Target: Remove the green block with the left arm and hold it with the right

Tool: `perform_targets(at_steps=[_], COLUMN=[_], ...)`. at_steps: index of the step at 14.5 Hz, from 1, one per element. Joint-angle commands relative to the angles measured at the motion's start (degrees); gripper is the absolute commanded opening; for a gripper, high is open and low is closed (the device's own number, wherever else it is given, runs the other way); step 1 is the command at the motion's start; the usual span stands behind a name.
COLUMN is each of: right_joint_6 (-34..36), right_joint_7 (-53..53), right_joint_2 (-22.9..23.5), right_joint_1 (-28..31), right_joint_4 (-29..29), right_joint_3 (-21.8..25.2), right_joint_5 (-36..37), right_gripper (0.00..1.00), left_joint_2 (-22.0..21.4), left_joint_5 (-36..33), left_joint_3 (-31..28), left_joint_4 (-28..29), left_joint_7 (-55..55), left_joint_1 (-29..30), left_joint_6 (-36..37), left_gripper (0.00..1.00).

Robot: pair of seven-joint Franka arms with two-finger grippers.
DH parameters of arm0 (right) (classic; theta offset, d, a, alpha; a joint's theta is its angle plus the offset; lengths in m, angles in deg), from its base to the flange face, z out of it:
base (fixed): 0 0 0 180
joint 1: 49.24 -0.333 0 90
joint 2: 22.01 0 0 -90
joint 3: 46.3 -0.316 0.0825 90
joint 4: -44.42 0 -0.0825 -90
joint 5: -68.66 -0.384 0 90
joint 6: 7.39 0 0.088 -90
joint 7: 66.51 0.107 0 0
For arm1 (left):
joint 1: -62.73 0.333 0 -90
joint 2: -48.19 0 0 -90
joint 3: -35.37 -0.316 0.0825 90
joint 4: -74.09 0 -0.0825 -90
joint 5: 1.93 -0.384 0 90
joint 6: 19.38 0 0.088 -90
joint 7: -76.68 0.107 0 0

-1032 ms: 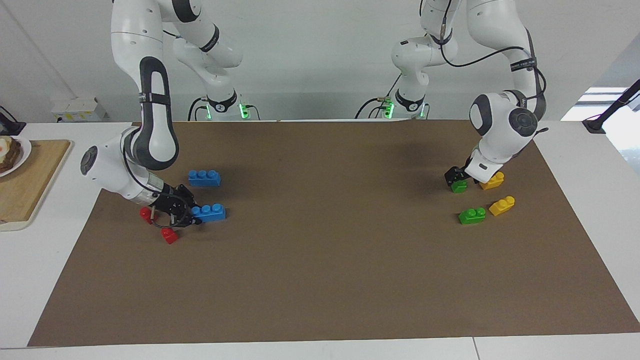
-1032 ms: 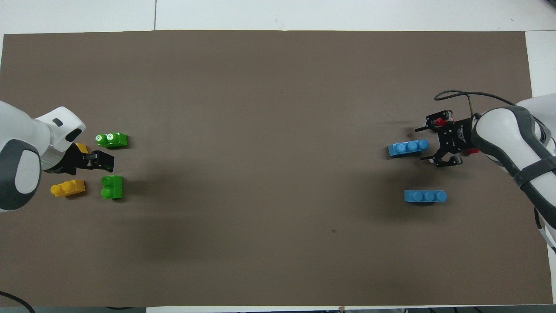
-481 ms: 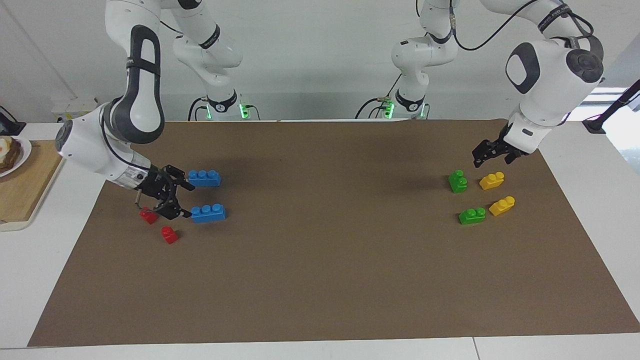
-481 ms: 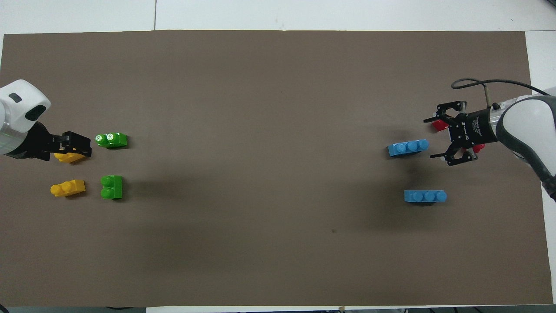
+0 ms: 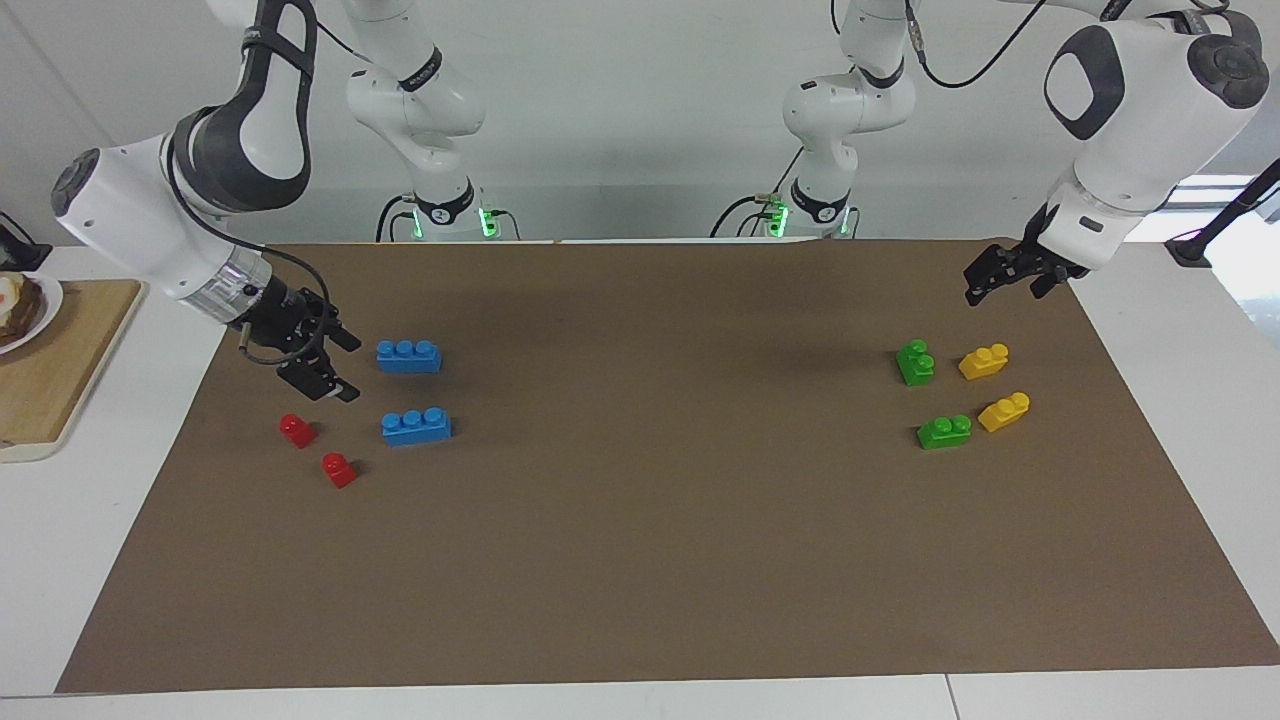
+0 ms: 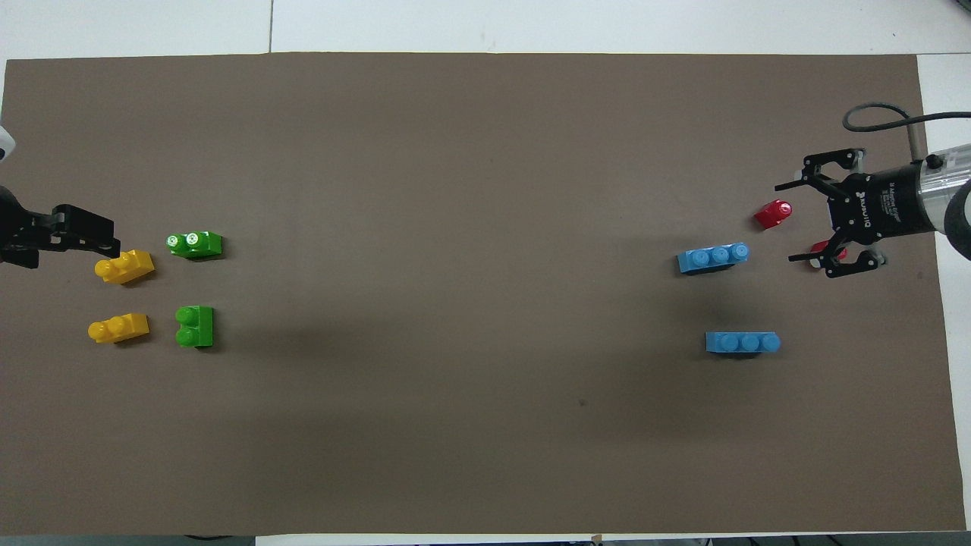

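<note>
Two green blocks lie on the brown mat at the left arm's end. One green block [image 5: 916, 362] [image 6: 195, 326] is nearer to the robots, the other green block [image 5: 944, 431] [image 6: 195, 244] farther. My left gripper [image 5: 1000, 283] [image 6: 83, 236] hangs open and empty in the air over the mat's edge, apart from both. My right gripper [image 5: 345, 368] [image 6: 793, 222] is open and empty, raised over the mat at the right arm's end by the red blocks.
Two yellow bricks [image 5: 984, 361] [image 5: 1004, 411] lie beside the green ones. Two blue bricks [image 5: 409, 356] [image 5: 416, 427] and two small red blocks [image 5: 296, 430] [image 5: 339, 469] lie at the right arm's end. A wooden board [image 5: 50, 380] with a plate sits off the mat.
My left gripper has risen and drawn back toward the mat's edge. My right gripper has lifted away from the blue brick and red blocks.
</note>
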Motion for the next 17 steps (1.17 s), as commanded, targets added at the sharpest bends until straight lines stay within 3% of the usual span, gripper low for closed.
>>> perform_targets(at_steps=[1, 4, 9, 17], right_joint_6=[5.28, 8.37, 8.03, 7.32], right_joint_7=[-14.67, -25.38, -42.99, -45.82], right_joint_2=[-5.07, -5.52, -5.26, -4.82], right_joint_1=[-1.69, -3.72, -3.81, -3.72], right_joint_4=[-0.6, -3.77, -6.23, -7.72], right_joint_3=[-0.46, -0.46, -0.46, -0.38], right_joint_5=[7.14, 13.84, 20.16, 21.75], right_gripper=[1.0, 1.0, 1.0, 1.0], left_joint_2=[0.69, -1.33, -1.52, -2.39], left_joint_5=[0.27, 0.36, 0.54, 0.63], left_joint_3=[-3.99, -4.0, -4.18, -3.48], left_joint_4=[-0.18, 3.42, 3.08, 0.09], left_joint_7=[-1.05, -1.05, -1.05, -1.14], left_joint_1=[-6.49, -6.42, -6.77, -6.95], left_joint_6=[-0.24, -0.68, -2.79, 1.26], left_gripper=[1.0, 1.0, 1.0, 1.0])
